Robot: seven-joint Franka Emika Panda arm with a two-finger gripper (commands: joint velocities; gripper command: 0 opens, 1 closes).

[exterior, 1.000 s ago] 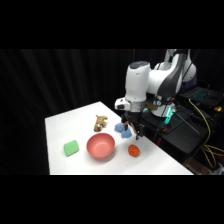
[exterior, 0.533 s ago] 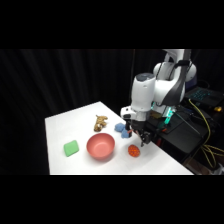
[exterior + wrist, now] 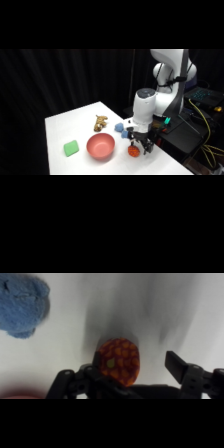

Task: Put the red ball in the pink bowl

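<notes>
Gripper (image 3: pixel 138 148) is low over the white table (image 3: pixel 75 125), right at the red ball (image 3: pixel 133 150), which sits just to the right of the pink bowl (image 3: pixel 100 146) in the side view, close to it but not touching. Compared with a second ago the arm has swung its wrist over and dropped down: earlier the gripper stood higher above the ball, now it is level with it. Ball itself has not moved; bowl holds nothing visible. Wrist view: ball (image 3: pixel 118 361) lies close in against the black linkage, toward the left finger, while the right finger (image 3: pixel 179 365) stands well off from it with bare table between, so the fingers are apart and not yet clamped on anything. Blue lumpy toy (image 3: pixel 21 304) sits near, up and to the left in that view; in the side view it lies just behind the gripper. Tan toy (image 3: pixel 100 122) and green block (image 3: pixel 71 148) stay well apart from the work. Judgement: descent looks about done and closing comes next. Ball sits off-centre, so it may roll as the fingers shut.
</notes>
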